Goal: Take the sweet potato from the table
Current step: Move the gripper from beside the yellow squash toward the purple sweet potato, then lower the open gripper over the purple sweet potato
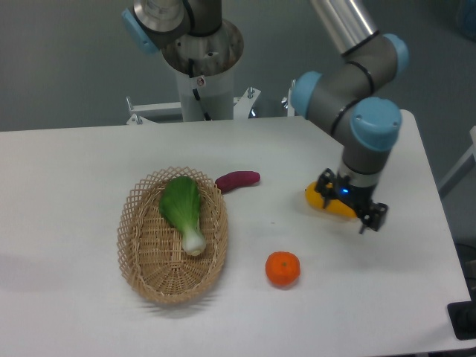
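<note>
Sweet potato: slim, reddish-purple, tapered

- No readable text, labels, brands or numbers anywhere in this shot.
- The arm just has plain grey tubes and blue joint caps, no logo legible on them.
- The table is bare white, no markings or stickers.
- The wicker basket has no tag I can make out either.
</note>
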`<state>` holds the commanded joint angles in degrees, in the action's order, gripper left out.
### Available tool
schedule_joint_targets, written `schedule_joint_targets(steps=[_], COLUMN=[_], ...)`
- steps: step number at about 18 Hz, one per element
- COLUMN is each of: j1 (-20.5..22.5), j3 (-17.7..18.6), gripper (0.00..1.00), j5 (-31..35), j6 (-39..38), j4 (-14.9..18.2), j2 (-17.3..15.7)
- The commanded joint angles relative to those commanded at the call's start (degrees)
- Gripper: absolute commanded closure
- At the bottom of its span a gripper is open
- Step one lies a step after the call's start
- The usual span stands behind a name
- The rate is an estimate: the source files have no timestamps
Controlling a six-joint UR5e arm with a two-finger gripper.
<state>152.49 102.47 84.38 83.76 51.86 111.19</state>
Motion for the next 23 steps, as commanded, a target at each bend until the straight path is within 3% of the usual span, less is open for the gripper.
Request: schedule_joint_targets(steps=[3,11,18,23], j1=[-2.2,-6.7,-7.4,-7.6], j3=[1.8,10.7,17.6,19.7], gripper=[0.0,0.0,0.0,0.0], j5=[0.3,0.6,0.6,0.6], j6=[0.1,0.4,5.2,5.2], j4=[0.1,-0.3,-0.4,-0.8], j2=[-1.1,-5.0,-8.6,-8.9])
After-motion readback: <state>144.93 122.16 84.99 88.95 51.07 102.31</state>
